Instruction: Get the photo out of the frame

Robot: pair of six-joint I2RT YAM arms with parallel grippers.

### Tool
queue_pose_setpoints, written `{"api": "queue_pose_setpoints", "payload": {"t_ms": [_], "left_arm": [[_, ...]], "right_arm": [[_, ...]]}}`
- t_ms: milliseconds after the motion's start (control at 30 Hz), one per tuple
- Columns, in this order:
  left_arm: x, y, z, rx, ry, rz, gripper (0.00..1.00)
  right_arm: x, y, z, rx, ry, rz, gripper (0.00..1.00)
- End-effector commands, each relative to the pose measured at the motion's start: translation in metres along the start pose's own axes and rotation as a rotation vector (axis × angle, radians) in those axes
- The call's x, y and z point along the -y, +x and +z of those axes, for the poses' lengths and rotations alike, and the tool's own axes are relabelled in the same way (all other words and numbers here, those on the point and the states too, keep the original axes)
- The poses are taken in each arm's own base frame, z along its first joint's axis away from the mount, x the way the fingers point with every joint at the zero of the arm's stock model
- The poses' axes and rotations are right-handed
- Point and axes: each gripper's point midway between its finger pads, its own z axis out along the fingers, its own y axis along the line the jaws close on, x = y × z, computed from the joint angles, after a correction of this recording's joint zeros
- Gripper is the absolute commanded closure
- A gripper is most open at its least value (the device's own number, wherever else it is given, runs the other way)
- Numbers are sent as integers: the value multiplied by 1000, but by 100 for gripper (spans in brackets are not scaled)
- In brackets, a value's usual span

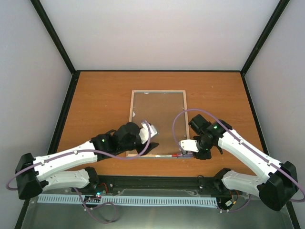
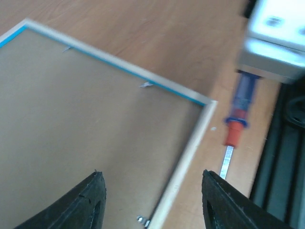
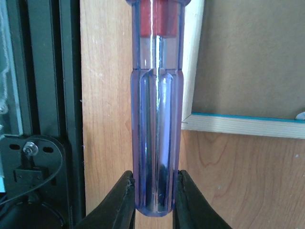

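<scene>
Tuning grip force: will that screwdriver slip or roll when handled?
Probably slippery: the screwdriver has a glossy clear plastic handle, pinched near its end by the right gripper. Its rounded shape could roll on the table, though flutes may check that.

No text, label or number can be read — frame (image 2: 189, 149) and screwdriver handle (image 3: 156, 143) seem plain

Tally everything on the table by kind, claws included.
Picture frame: 1
Screwdriver: 1
Claws: 2 (left claw, right claw)
Total: 4
</scene>
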Motion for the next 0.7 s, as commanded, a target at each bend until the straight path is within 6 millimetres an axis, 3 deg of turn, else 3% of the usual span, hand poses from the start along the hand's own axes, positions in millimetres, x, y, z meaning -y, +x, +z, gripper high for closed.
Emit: {"api": "queue_pose_setpoints", "payload": {"t_ms": [0,300,533,667], "left_arm": [[32,0,-11,17,45,223,45],[51,8,1,-53,-179,589,47],[67,11,11,-78,-146,752,52],[62,19,21,-117,-189,810,59]], "right_arm": [[-2,-17,-17,80,-52,26,97],[-11,-36,-23,131,-216,108,97],[-15,-39,-21,126,-291,149,97],[-16,-43,-23,142,-311,155,97]]}}
